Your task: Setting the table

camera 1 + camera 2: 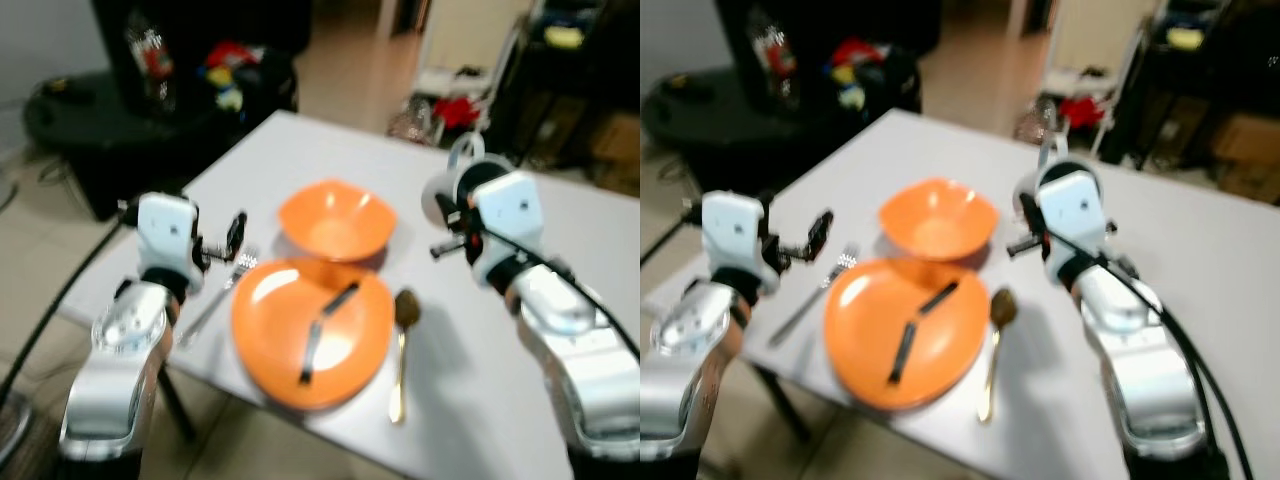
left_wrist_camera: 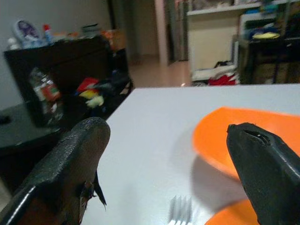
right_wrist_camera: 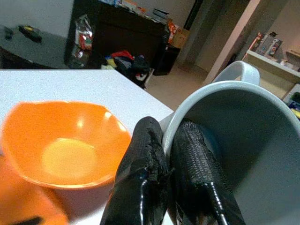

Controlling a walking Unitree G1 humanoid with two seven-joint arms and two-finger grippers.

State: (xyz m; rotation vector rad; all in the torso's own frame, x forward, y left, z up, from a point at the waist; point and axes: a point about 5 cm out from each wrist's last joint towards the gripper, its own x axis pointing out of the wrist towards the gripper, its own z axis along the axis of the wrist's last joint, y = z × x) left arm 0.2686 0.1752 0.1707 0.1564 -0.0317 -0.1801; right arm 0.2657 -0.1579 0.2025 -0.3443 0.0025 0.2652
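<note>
On the table (image 1: 300, 140), at centre:
Plate (image 1: 270, 340): sitting nearest the robot, bowl (image 1: 335, 222) at its 12 o'clock.
Cup (image 3: 243, 140): hanging at the bowl's 3 o'clock, right gripper (image 3: 171, 183) pinching its rim, one finger inside.
Left gripper (image 2: 164, 154): gaping empty over the fork (image 1: 215, 295), at the plate's 9 o'clock.
Spoon (image 1: 402, 350): lying at 3 o'clock.
Risk: the thin rim grip is probably letting the cup tilt or slip onto the bowl.

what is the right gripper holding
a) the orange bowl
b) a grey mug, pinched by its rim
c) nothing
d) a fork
b: the right wrist view shows the right gripper with one black finger inside and one outside the rim of the grey mug, beside the orange bowl; the fork lies on the table by the left gripper, which is open.
</note>
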